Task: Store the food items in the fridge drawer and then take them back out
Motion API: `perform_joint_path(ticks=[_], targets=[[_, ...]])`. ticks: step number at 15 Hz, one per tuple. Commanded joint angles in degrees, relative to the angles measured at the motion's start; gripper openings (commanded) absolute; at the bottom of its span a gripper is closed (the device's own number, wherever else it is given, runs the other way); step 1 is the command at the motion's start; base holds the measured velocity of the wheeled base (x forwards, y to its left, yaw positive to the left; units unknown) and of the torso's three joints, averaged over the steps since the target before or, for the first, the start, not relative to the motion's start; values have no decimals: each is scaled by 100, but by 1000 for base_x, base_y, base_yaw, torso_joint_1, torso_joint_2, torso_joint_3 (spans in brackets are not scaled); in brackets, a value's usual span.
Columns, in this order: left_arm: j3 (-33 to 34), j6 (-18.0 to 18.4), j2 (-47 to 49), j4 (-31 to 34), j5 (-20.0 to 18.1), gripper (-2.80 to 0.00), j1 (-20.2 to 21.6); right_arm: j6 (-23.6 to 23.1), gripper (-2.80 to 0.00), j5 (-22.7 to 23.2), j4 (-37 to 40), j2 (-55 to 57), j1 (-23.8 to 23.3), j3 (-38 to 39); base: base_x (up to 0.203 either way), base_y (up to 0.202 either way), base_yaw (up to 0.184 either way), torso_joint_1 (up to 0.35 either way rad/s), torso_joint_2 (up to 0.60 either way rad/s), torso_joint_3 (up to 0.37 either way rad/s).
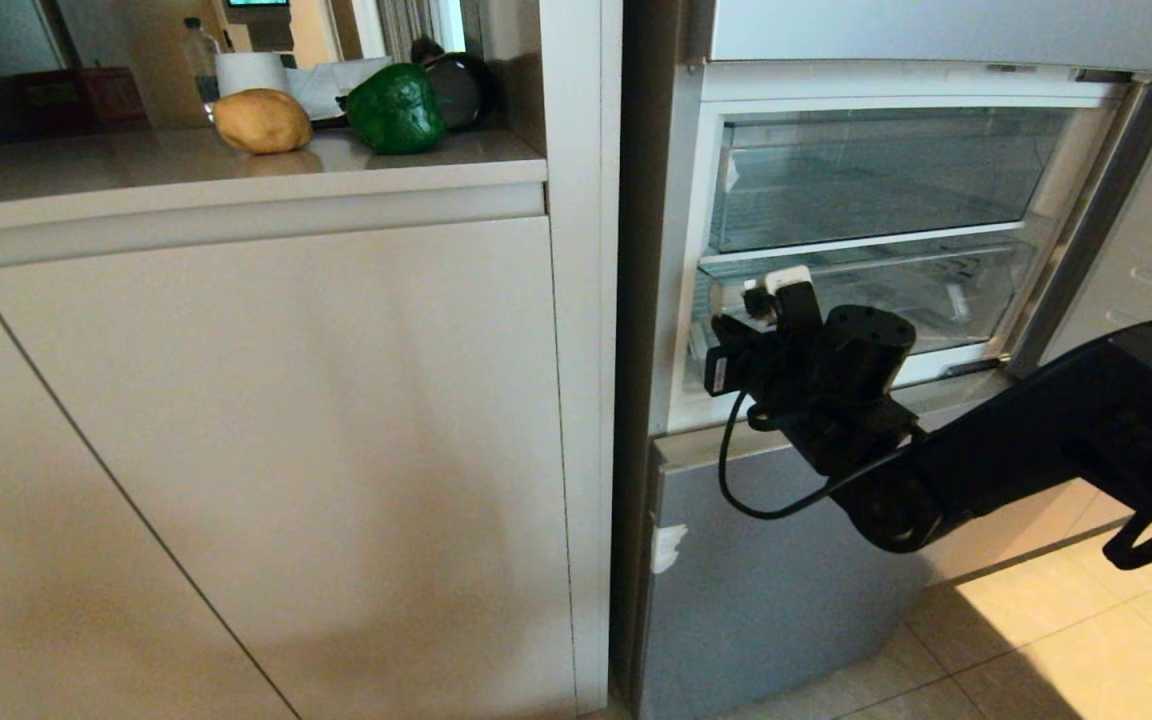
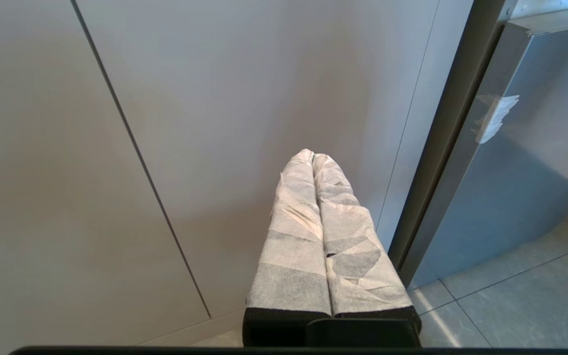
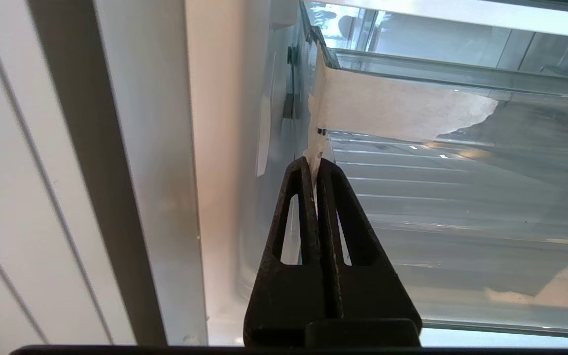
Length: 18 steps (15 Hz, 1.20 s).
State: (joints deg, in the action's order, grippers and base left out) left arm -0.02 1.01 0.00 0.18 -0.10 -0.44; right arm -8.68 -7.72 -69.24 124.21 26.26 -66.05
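Reaching into the open fridge, the right hand (image 3: 313, 165) has its fingers pressed together, pinching a strip of tape (image 3: 392, 111) stuck on the front of the clear drawer (image 1: 866, 290); the left hand (image 2: 312, 158) hangs pressed together before the cabinet doors (image 1: 266, 450); the green pepper (image 1: 395, 109) and the potato (image 1: 261, 120) sit near each other on the desk (image 1: 86, 165), well apart from the drawer.

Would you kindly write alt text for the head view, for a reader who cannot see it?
The right gripper, shut, reaches into the open fridge at the left front corner of the clear fridge drawer. On the beige counter to the left sit a tan potato and a green bell pepper, not yet stored.
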Motion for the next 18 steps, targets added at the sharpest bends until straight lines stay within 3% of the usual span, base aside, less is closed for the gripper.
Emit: perform_joint_path(ticks=[1,18], targets=[[2,-5,9,-1,1,-280,0,-11,-280,-11,-37,-90,72,92,0,0,0,0,0,0],[2,-5,9,-1,1,-280,0,7,-280,-195,-37,-1236,193,1728,0,0,0,0,0,0]])
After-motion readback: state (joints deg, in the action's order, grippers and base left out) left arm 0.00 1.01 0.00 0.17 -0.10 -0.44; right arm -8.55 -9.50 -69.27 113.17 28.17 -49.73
